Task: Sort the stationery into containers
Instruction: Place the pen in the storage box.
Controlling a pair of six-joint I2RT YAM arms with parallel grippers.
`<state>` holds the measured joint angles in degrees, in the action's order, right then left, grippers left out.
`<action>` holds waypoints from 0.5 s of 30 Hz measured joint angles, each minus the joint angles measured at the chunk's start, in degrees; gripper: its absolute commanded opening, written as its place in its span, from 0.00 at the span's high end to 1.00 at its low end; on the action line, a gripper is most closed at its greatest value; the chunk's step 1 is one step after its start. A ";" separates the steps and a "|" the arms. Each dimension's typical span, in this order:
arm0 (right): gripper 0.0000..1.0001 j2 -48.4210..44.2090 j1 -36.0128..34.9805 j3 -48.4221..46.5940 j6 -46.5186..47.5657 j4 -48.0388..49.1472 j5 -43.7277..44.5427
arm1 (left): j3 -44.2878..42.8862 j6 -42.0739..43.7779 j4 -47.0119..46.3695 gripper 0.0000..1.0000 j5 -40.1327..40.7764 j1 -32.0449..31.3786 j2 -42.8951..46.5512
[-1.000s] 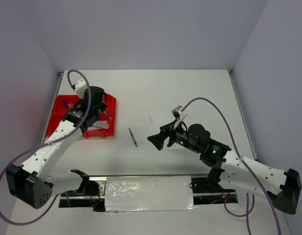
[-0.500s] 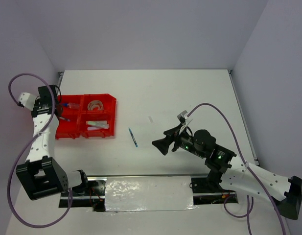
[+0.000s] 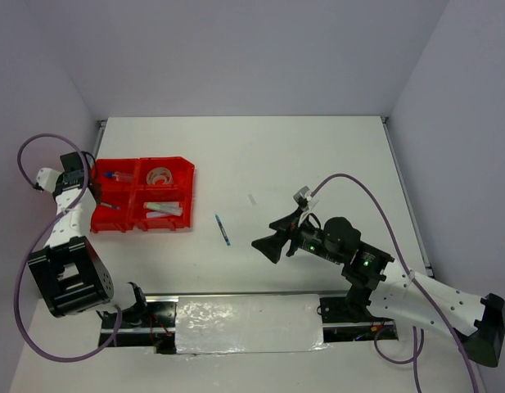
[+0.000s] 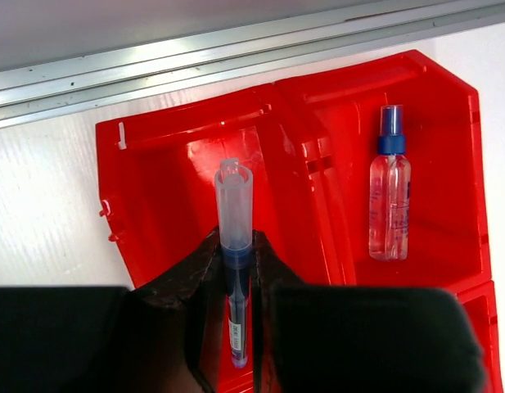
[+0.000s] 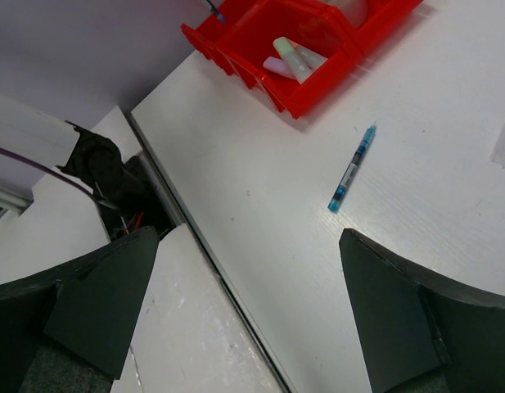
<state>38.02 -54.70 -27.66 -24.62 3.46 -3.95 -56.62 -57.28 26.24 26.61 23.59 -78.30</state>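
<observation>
Upper left of top view: tray (image 3: 136, 214) holds tape roll (image 3: 160, 174), markers (image 3: 162, 210), bottle (image 4: 390, 201). Left hand (image 4: 236, 254) pinches pen (image 4: 234, 205) above it; right hand (image 5: 249, 246) wide open, empty.

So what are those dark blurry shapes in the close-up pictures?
Left wrist view: that's the left gripper holding a capped pen, too close to focus; the red tray looks crisp. Right wrist view: same with the open right gripper; the loose blue pen is sharp.

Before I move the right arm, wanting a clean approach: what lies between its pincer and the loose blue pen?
Only bare table separates the right pincer from the blue pen, shown in the top view.
</observation>
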 measured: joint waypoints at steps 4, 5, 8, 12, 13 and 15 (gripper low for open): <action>0.00 -0.13 0.00 0.00 0.00 -0.02 -0.35 | 0.79 -0.11 -1.16 0.67 -0.98 0.09 0.00; 0.00 -0.20 0.00 0.00 0.02 -0.04 -0.39 | 1.31 -0.17 -1.42 0.63 -1.22 0.11 0.00; 0.00 -0.50 0.00 0.00 0.02 -0.07 -0.39 | 2.71 -0.17 -1.46 0.56 -2.01 0.13 -0.17; 0.00 -0.50 0.00 -0.02 0.02 -0.07 -0.81 | 2.84 0.09 -1.60 0.41 -2.99 0.13 -1.66; 0.00 -0.46 0.00 -0.02 0.02 -0.07 -0.98 | 2.84 0.09 -1.60 0.37 -3.19 0.13 -2.08; 0.00 -0.33 0.00 -0.02 0.02 -0.07 -1.20 | 2.84 0.07 -1.53 0.27 -3.61 0.13 -2.60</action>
<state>37.69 -54.70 -27.68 -24.60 3.40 -5.15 -53.78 -57.21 24.71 23.00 23.73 -80.90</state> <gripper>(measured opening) 0.997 0.668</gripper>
